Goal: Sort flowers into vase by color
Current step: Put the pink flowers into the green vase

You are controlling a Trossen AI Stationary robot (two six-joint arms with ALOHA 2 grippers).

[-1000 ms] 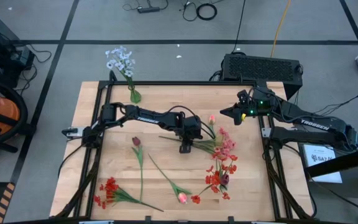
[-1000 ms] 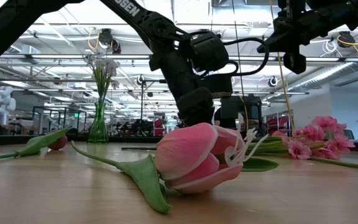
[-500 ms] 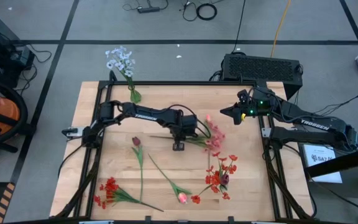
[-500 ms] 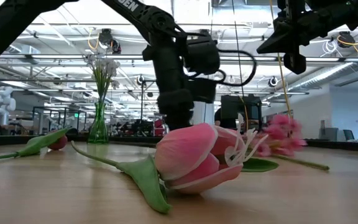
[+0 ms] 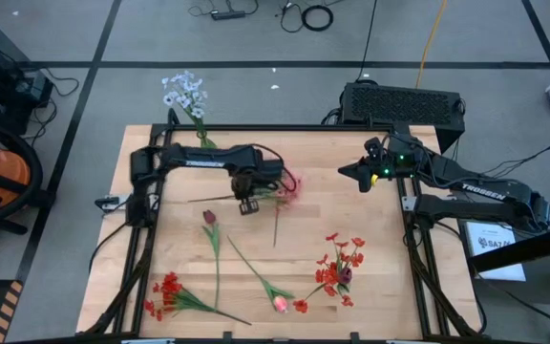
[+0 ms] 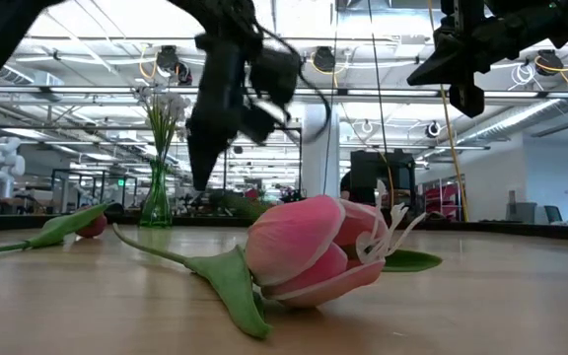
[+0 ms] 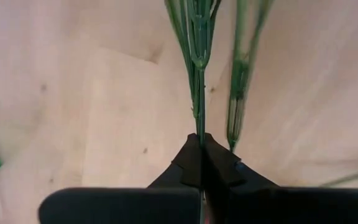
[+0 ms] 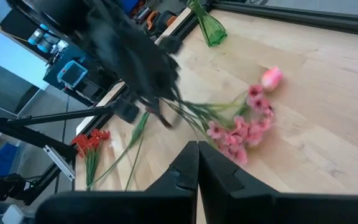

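Left gripper (image 5: 245,204) jaws pinch the pink flowers (image 5: 285,187) by their stems; right gripper (image 5: 344,171) jaws pressed together.

Even, bright overhead light fell on the desk (image 5: 370,277), with soft shadows. Ceiling lights (image 6: 363,59) glared in the low view. The left arm (image 6: 230,89) and pink flowers (image 8: 241,130) were motion-blurred.

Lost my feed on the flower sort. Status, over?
Left gripper shut on pink flowers, mid-table, lifted off the wood. Right gripper shut, empty, parked at far right. Green vase holds white sprig. Path clear.
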